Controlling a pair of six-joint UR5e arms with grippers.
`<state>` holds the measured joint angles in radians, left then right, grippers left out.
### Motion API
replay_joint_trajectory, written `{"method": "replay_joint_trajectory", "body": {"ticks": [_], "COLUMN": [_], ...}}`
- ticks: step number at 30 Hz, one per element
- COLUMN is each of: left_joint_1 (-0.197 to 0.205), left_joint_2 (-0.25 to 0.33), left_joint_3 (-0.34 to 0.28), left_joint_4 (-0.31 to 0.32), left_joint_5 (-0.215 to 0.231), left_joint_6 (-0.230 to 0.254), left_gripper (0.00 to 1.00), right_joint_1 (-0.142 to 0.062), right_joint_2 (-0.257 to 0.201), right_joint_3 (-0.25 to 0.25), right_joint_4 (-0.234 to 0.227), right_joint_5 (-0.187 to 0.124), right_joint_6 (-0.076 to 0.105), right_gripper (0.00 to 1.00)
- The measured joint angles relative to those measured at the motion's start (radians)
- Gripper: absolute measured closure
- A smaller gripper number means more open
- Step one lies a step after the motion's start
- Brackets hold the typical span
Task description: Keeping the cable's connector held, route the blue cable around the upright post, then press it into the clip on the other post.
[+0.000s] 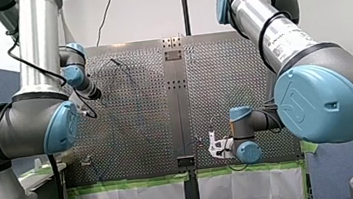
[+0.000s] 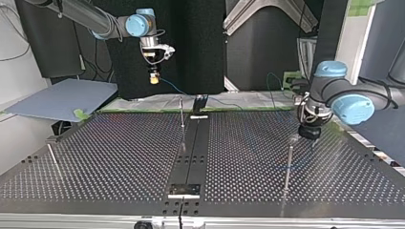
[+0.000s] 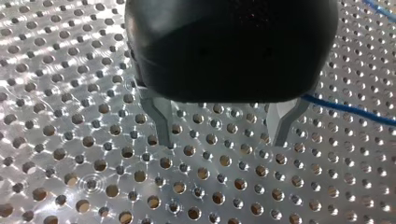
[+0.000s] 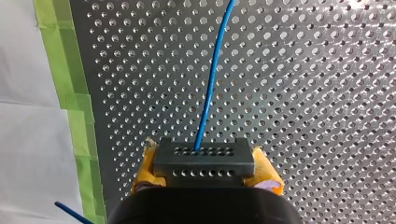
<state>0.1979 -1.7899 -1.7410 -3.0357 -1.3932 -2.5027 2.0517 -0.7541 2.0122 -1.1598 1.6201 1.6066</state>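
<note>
We are seeing a shiny, scuffed perforated metal table, a smooth blue cable in a matt black plastic connector, matt green tape, and bare metal fingers on our left gripper.

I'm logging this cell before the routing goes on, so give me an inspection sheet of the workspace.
Surface: perforated table, dark strip down its middle.
Job's things: black connector with the blue cable leaving it; centre post; post near the left gripper; third post at the top view's left. Clip too small to tell.
Clutter: nothing seen.
Grippers: right gripper shut on the connector, yellow pads; left gripper open, holding nothing, close over the table.
Cables: blue cable passes beside the left gripper's fingers, not between them.
Surroundings: green tape along the table's edge, white sheet beyond it; blue-grey board at the top view's left.
</note>
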Motion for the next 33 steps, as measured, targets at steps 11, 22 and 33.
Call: {"method": "replay_joint_trajectory", "body": {"ticks": [11, 22, 33], "left_joint_1": [0.016, 0.02, 0.014], "left_joint_2": [0.026, 0.057, 0.075], "left_joint_3": [-0.048, -0.068, -0.101], "left_joint_4": [0.018, 0.064, 0.123], "left_joint_5": [0.065, 0.139, 0.194], "left_joint_6": [-0.007, -0.072, -0.142], "left_gripper": [0.0, 0.0, 0.0], "right_joint_1": [0.0, 0.0, 0.0], "right_joint_2": [0.0, 0.0, 0.0], "right_joint_3": [0.0, 0.0, 0.0], "right_joint_4": [0.0, -0.001, -0.003], "right_joint_5": [0.0, 0.0, 0.0], "right_joint_6": [0.0, 0.0, 0.0], "right_gripper": [1.0, 1.0, 1.0]}}
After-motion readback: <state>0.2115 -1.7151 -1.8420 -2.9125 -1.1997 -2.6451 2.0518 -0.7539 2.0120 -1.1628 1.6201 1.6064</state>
